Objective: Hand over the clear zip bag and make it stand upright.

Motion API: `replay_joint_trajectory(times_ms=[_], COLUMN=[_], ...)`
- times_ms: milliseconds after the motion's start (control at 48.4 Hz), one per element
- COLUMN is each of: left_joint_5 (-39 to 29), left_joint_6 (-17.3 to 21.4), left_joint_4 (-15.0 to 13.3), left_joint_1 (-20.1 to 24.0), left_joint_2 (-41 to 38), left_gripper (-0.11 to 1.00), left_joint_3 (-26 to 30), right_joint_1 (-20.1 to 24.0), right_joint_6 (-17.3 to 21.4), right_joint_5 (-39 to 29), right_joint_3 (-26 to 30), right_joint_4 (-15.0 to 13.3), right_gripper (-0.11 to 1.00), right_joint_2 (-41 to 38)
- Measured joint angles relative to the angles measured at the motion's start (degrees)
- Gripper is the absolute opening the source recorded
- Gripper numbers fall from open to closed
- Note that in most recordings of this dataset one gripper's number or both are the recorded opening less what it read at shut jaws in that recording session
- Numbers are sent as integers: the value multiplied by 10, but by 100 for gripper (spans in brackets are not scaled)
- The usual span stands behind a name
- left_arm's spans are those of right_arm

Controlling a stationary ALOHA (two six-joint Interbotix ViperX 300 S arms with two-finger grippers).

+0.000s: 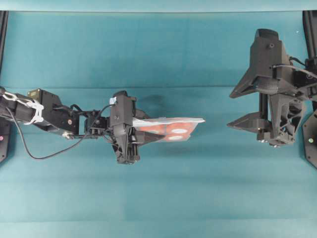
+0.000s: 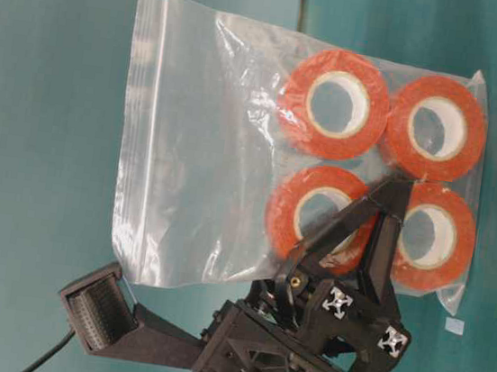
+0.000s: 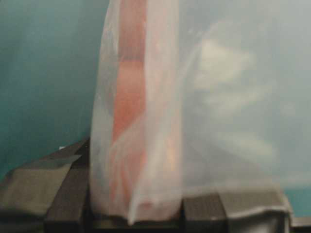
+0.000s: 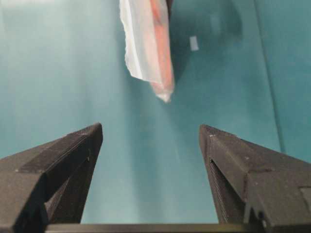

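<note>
The clear zip bag [image 1: 171, 130] holds several orange-red tape rolls with white cores [image 2: 336, 101]. It hangs in the air, edge-on from above. My left gripper [image 1: 134, 133] is shut on the bag's roll-filled end. One black finger [image 2: 380, 225] crosses in front of the rolls, and the bag [image 3: 141, 126] rises between the pads [image 3: 204, 211] in the left wrist view. My right gripper [image 1: 230, 110] stands open to the right, apart from the bag. Its fingers [image 4: 82, 145] frame bare table, with the bag's edge [image 4: 148, 43] ahead of them.
A teal cloth [image 1: 158, 198] covers the whole table. A small white scrap [image 4: 194, 42] lies on it beyond the bag. Dark frame posts [image 1: 311, 29] stand at the far corners. A black cable [image 1: 29, 148] loops off the left arm.
</note>
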State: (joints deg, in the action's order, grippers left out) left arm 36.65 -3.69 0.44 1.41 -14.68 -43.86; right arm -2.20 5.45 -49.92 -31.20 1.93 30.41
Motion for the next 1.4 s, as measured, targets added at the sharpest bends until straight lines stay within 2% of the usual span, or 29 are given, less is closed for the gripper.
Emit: replay_joint_trajectory(times_ms=[1404], left_joint_5=[-11], left_joint_6=[0], left_joint_4=[0], left_joint_1=[-3], left_joint_2=[0], left_gripper=[23], left_joint_3=[1], right_joint_1=[1], right_joint_6=[1], right_joint_5=[-1], right_joint_3=[-12], right_joint_4=[1], right_gripper=[84], right_joint_2=[3])
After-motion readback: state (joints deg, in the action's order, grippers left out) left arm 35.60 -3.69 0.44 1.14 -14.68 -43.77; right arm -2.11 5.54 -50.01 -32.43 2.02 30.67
